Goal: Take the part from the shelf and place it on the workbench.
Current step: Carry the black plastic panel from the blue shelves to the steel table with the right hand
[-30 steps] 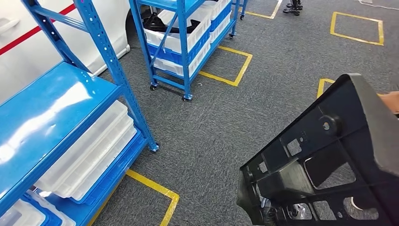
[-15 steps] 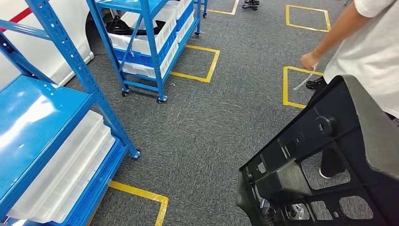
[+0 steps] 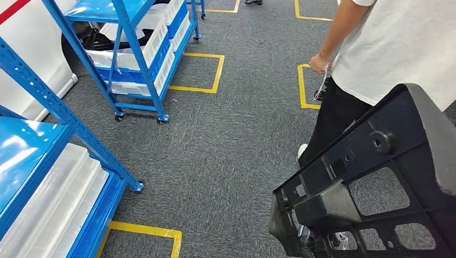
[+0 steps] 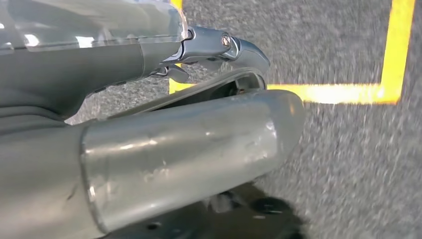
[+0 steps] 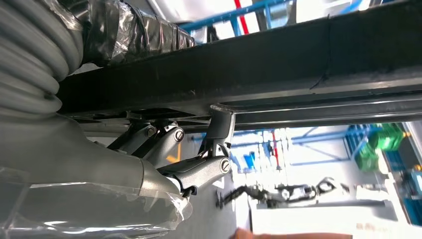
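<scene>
Fingers [image 5: 219, 130] of right hand [image 5: 164, 164] hooked under black part [image 5: 278, 64], gripping its edge

Part [image 3: 371, 183] cut off at frame edge; left hand [image 4: 219, 47] fingers hidden behind arm.

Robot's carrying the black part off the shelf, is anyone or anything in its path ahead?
Yes. A person in a white shirt stands on the carpet directly beyond the black part. The workbench isn't visible, so the rest of the path can't be judged.
</scene>
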